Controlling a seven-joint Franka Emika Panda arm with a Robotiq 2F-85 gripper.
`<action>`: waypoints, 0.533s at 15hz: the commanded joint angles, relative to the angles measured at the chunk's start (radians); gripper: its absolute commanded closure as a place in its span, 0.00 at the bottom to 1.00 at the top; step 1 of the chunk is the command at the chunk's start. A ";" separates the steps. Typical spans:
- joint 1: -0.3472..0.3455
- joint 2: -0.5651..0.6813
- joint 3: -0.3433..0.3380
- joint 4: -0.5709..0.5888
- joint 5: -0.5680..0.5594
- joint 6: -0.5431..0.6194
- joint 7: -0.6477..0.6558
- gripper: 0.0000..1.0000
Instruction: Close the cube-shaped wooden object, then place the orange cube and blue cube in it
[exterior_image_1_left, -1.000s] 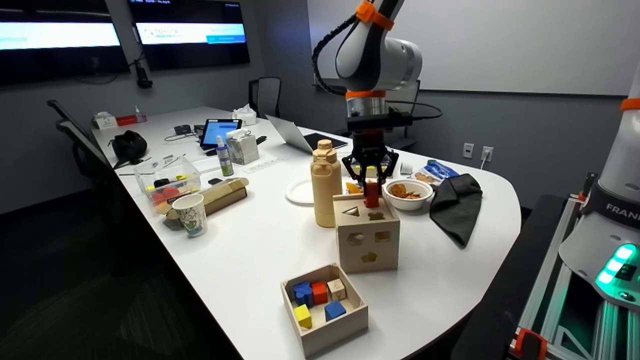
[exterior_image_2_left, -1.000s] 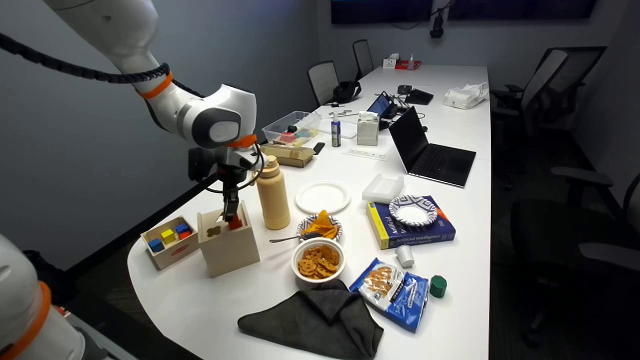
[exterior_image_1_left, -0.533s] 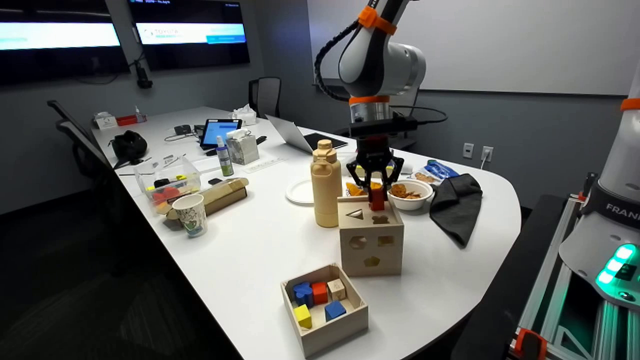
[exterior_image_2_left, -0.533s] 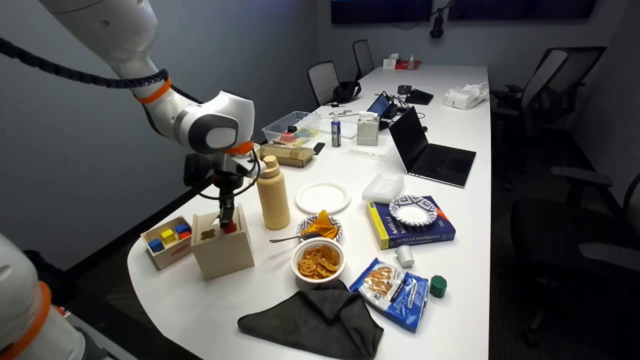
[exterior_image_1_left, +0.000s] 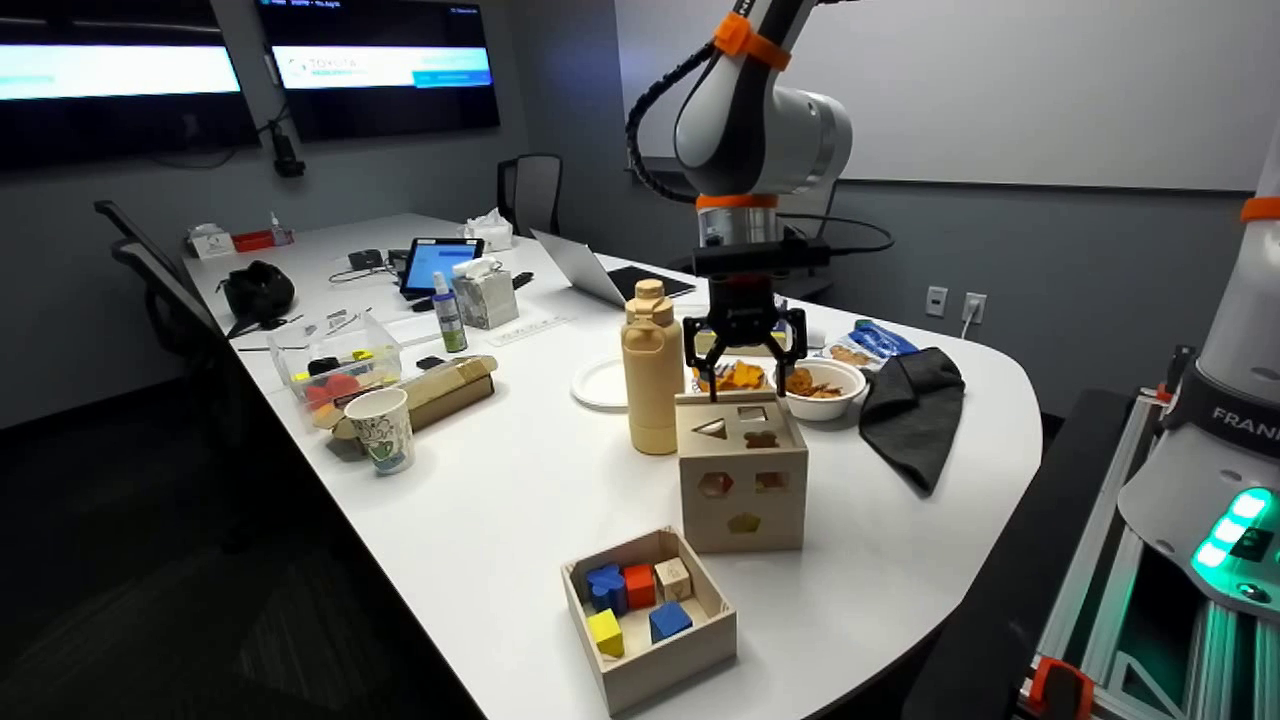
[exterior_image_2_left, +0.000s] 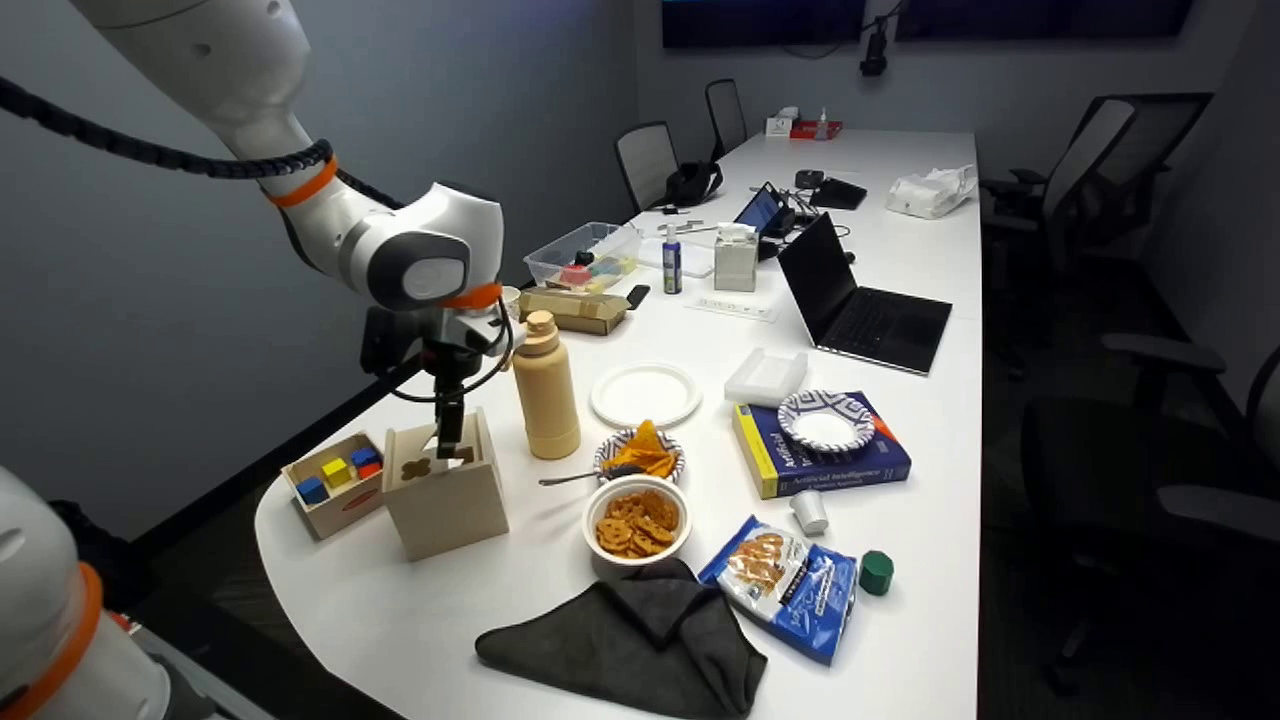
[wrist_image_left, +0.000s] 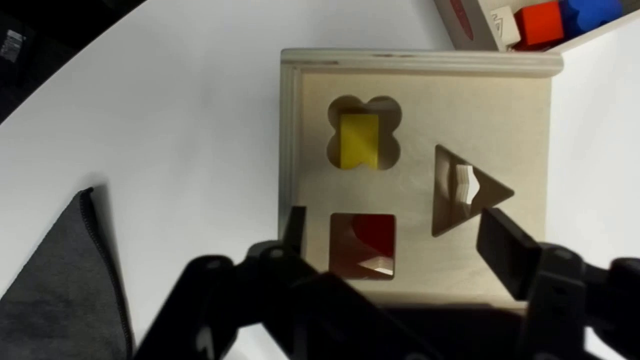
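The light-wood cube box (exterior_image_1_left: 743, 492) with shaped cut-outs stood upright on the white table (exterior_image_1_left: 520, 520), right below my black two-fingered gripper (exterior_image_1_left: 747, 395), its flat top in place. I had the jaws spread wide with nothing held; in the wrist view the fingertips (wrist_image_left: 296, 227) stood to either side of the square hole, and I couldn't tell whether they touched the wood. Looking down between them, I saw a dark red piece (wrist_image_left: 377, 232) under that hole and, farther out, a yellow piece (wrist_image_left: 359, 137) under the clover-shaped one, both inside the box.

Off one side of the gripper, lower down and near the box, sat the shallow light-wood tray (exterior_image_1_left: 672, 662). It held a small blue wooden block (exterior_image_1_left: 670, 621), a yellow block (exterior_image_1_left: 605, 633), a blue flower-shaped piece (exterior_image_1_left: 606, 588), a pale printed wooden cube (exterior_image_1_left: 673, 578) and a red-orange cube (exterior_image_1_left: 638, 587). Whether that last cube or the dark red piece was the orange cube, I couldn't tell on my screen.

A tall tan bottle (exterior_image_1_left: 653, 390) stood to one side of the gripper, near the box. On the opposite side of the gripper from the tray, an exterior view gave me a patterned paper bowl (exterior_image_2_left: 605, 455) of orange chips (exterior_image_2_left: 645, 453) and a round white bowl (exterior_image_2_left: 590, 522) of brown crackers (exterior_image_2_left: 638, 523). Farther out from the gripper lay a dark grey cloth (exterior_image_2_left: 620, 640), a blue-and-white snack bag (exterior_image_2_left: 785, 595) and a small green faceted block (exterior_image_2_left: 876, 572).
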 joint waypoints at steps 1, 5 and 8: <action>0.047 -0.028 0.031 -0.024 -0.003 0.018 0.031 0.00; 0.124 -0.021 0.092 -0.034 -0.010 0.068 0.077 0.00; 0.172 0.012 0.139 -0.021 0.003 0.124 0.093 0.00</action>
